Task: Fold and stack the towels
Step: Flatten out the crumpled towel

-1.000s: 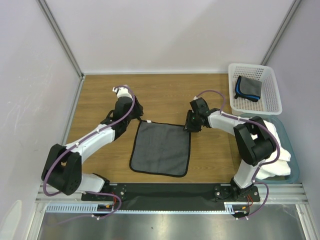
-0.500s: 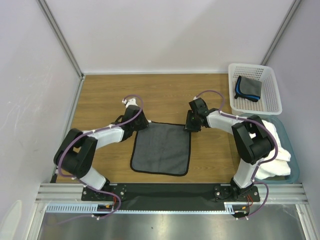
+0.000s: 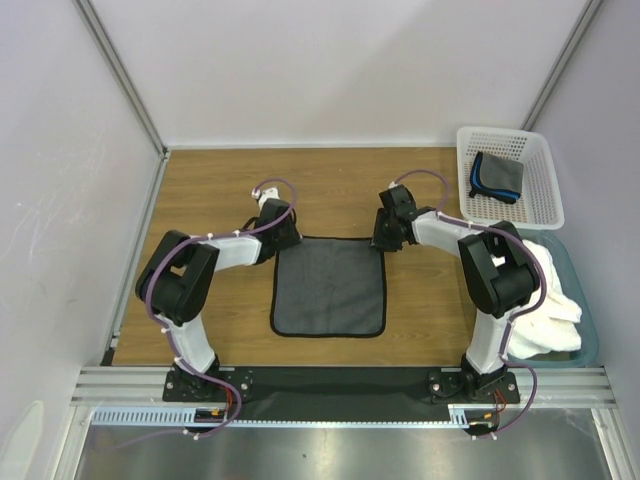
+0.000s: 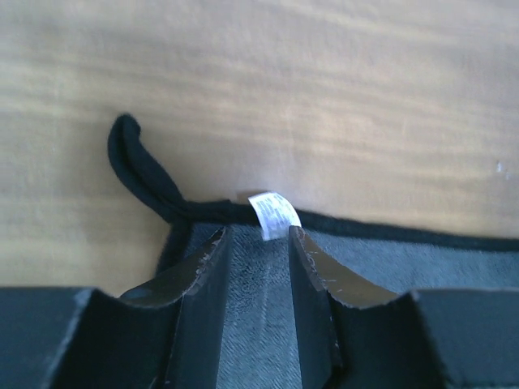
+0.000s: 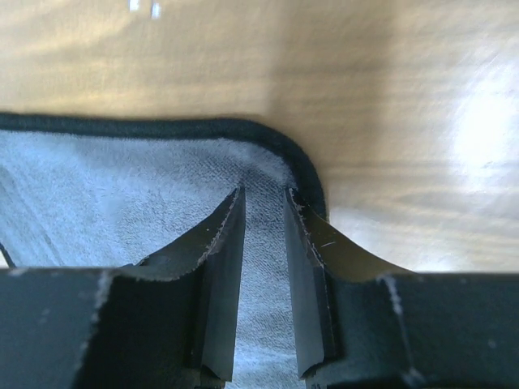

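while both fingers pinch its far corners, grey towel [image 3: 330, 290] now pulled nearer, squarer

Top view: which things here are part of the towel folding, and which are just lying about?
Job:
- grey towel, spread flat, black edge
- folded dark towel, blue edge, in the basket
- white towel, heaped in the bin

Lying about:
- white basket
- blue-grey bin

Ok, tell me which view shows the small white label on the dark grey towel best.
The left wrist view: the small white label sits sharp at the black-edged hem of the dark grey towel, just beyond the left gripper. The right wrist view shows only the opposite corner, no label. From the top view it cannot be made out.
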Available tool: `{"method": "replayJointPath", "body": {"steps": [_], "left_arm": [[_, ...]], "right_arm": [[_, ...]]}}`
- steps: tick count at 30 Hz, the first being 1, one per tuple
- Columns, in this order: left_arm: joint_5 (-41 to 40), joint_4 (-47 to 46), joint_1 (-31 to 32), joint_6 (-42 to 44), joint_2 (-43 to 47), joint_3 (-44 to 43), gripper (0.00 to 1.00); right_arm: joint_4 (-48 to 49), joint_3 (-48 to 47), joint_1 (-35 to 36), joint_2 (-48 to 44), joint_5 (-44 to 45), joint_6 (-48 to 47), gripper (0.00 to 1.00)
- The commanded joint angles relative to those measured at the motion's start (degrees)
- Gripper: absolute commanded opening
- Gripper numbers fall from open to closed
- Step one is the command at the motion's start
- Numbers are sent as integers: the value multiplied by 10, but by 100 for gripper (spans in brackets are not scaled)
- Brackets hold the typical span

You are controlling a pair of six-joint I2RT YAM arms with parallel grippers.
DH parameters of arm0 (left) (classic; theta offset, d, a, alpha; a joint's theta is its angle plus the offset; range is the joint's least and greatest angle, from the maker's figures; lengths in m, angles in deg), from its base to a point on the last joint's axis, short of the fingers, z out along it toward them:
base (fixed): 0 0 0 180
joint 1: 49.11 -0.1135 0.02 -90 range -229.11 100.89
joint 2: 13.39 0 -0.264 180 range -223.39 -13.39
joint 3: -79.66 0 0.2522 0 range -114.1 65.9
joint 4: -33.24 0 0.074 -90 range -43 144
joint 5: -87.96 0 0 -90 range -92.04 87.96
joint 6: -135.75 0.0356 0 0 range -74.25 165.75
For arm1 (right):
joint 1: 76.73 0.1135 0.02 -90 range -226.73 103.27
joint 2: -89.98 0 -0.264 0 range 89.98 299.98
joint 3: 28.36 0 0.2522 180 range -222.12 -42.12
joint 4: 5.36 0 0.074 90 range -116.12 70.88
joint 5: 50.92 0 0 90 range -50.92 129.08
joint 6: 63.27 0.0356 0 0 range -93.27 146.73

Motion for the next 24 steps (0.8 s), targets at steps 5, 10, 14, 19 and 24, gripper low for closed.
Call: {"method": "replayJointPath", "body": {"steps": [5, 10, 14, 19, 24], "left_arm": [[20, -13, -24, -20, -70, -70, 38], [18, -7, -27, -3, -94, -111, 39], [35, 20, -29, 36, -100, -152, 40], [64, 29, -28, 68, -32, -163, 41], [52, 143, -22, 47, 59, -166, 50]], "right_arm": [[-16, -68, -21, 63, 49, -35, 31], [-17, -104, -34, 81, 51, -43, 32], [-27, -142, -46, 89, 34, -50, 32], [-38, -163, -51, 48, -13, -69, 32], [-55, -151, -53, -33, -52, -63, 37]]}}
